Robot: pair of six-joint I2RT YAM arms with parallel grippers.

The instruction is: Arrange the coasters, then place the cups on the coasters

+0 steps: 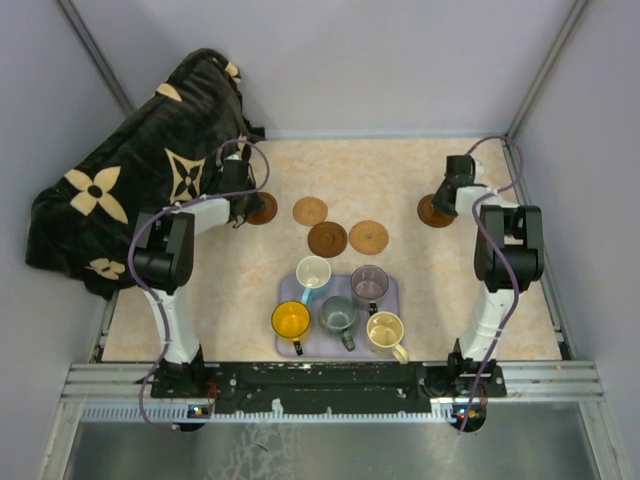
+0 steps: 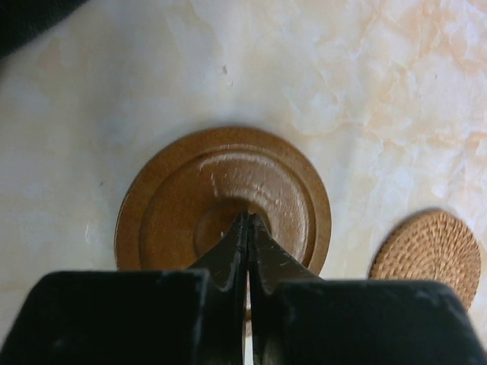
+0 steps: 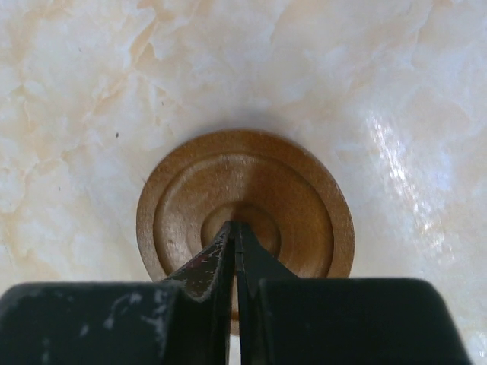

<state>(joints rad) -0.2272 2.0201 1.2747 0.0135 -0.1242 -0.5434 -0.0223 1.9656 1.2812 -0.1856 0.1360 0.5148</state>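
My left gripper (image 2: 249, 219) is shut, its tips moving over the centre of a ridged brown coaster (image 2: 221, 179) at the table's left (image 1: 265, 209). My right gripper (image 3: 234, 226) is also shut, its tips over the centre of a similar brown coaster (image 3: 251, 179) at the right (image 1: 432, 212). Between them lie a woven tan coaster (image 1: 310, 211), a dark brown coaster (image 1: 327, 239) and another woven coaster (image 1: 368, 237). Several cups stand together nearer the arms: white-blue (image 1: 312, 272), purple-grey (image 1: 369, 284), yellow-orange (image 1: 291, 320), grey-green (image 1: 338, 316), cream-yellow (image 1: 386, 330).
The cups all stand on a lavender tray (image 1: 391, 290) near the front middle. A black blanket with tan flower shapes (image 1: 130, 190) is heaped over the table's back left corner, close to the left arm. Grey walls close in the sides and back.
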